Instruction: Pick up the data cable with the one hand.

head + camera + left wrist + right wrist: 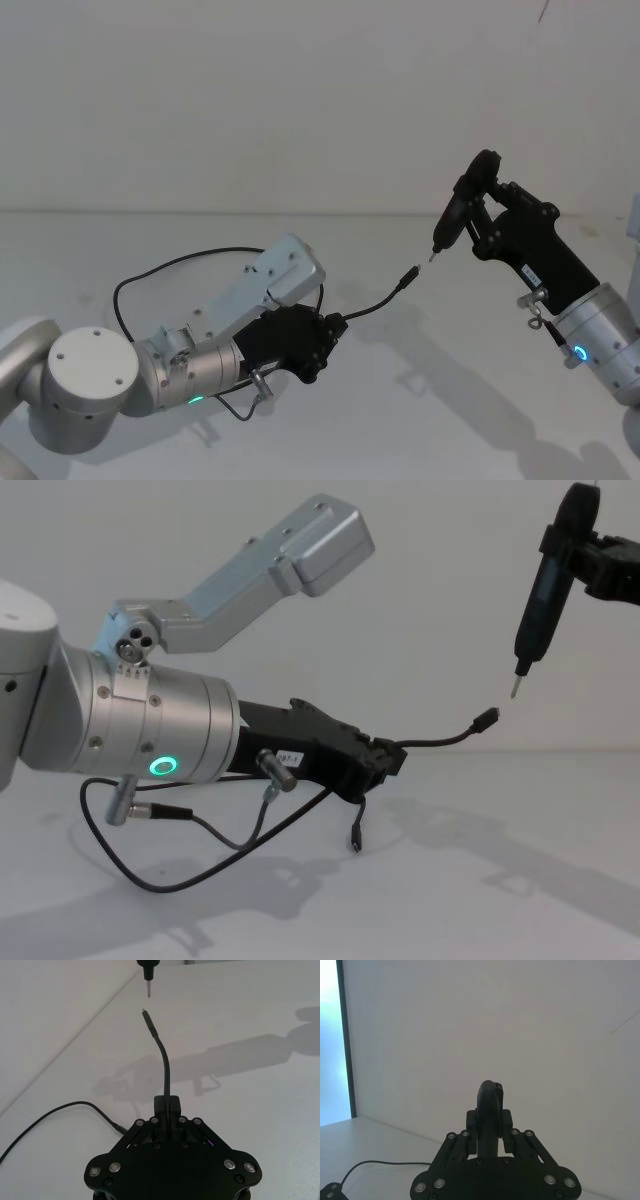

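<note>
My left gripper [335,325], blocky and black on a silver wrist with a green ring, is shut on the data cable [377,303] a short way back from one end. That end curves up out of the jaws, and its small plug [487,718] hangs in the air just below the pale tip of a black pen-shaped tool [538,590]. My right gripper [480,212] is shut on that tool, raised at the right. The left wrist view shows the cable [164,1062] rising from the left gripper [167,1106] towards the tool's tip [148,984]. The rest of the cord [175,264] loops back behind the left arm.
A white table [470,400] runs to a white wall [300,100] behind. A short grey wire with a silver plug [150,811] hangs under the left wrist. The cable's other end [356,840] dangles just above the table below the left gripper.
</note>
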Robot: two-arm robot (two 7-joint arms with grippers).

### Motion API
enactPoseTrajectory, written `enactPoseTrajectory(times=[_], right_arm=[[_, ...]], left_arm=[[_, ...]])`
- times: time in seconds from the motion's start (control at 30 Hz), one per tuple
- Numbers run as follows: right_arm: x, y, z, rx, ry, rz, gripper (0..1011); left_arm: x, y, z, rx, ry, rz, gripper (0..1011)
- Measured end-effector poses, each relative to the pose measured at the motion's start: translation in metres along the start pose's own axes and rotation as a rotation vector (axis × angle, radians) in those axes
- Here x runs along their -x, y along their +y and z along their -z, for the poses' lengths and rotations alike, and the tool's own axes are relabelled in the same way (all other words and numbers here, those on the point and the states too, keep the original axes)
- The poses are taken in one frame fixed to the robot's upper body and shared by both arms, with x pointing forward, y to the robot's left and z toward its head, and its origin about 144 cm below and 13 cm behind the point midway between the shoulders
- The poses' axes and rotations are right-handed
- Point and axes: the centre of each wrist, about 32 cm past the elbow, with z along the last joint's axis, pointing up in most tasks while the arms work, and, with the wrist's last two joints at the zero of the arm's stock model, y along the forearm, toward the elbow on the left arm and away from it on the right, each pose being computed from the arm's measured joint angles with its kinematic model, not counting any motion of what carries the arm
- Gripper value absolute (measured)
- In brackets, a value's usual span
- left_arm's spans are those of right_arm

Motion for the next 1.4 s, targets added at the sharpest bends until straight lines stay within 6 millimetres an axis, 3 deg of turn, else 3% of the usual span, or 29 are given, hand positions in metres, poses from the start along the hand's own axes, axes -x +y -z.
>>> enactPoseTrajectory(times=[1.4], right_arm=[[-0.0012, 0.0053, 0.0096, 0.013, -0.004, -0.02, 279]], left_arm=[[-0.0005, 0.0004, -0.0001, 0.003, -0.005, 0.005, 39]])
